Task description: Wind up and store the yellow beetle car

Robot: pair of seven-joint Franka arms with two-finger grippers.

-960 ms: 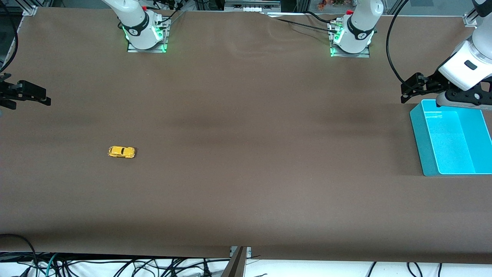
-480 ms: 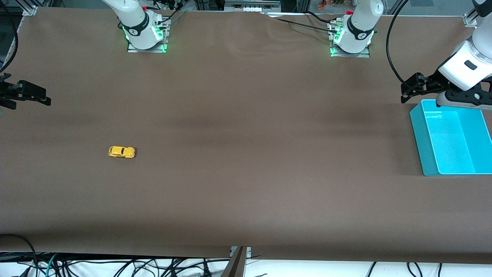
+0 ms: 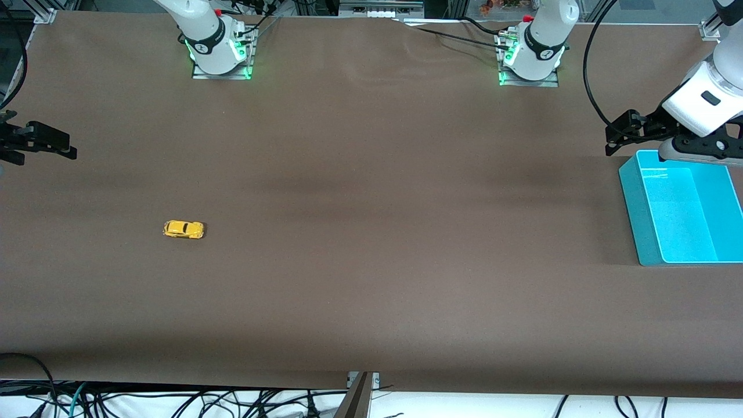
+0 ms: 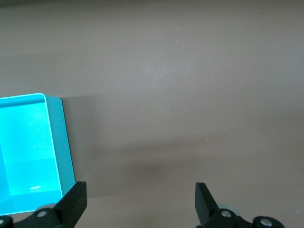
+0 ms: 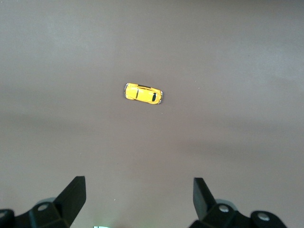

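The yellow beetle car (image 3: 183, 229) stands on its wheels on the brown table toward the right arm's end; it also shows in the right wrist view (image 5: 143, 94). My right gripper (image 3: 68, 146) is open and empty, up over the table's edge at the right arm's end, well apart from the car; its jaws (image 5: 138, 197) stand wide with bare table between them. My left gripper (image 3: 609, 141) is open and empty over the table, beside the corner of the cyan bin (image 3: 633, 203) farthest from the front camera. In the left wrist view (image 4: 140, 199) nothing lies between its jaws.
The cyan bin (image 4: 57, 142) stands empty at the left arm's end of the table. The two arm bases (image 3: 220, 52) (image 3: 531, 58) stand along the table edge farthest from the front camera. Cables hang below the nearest edge.
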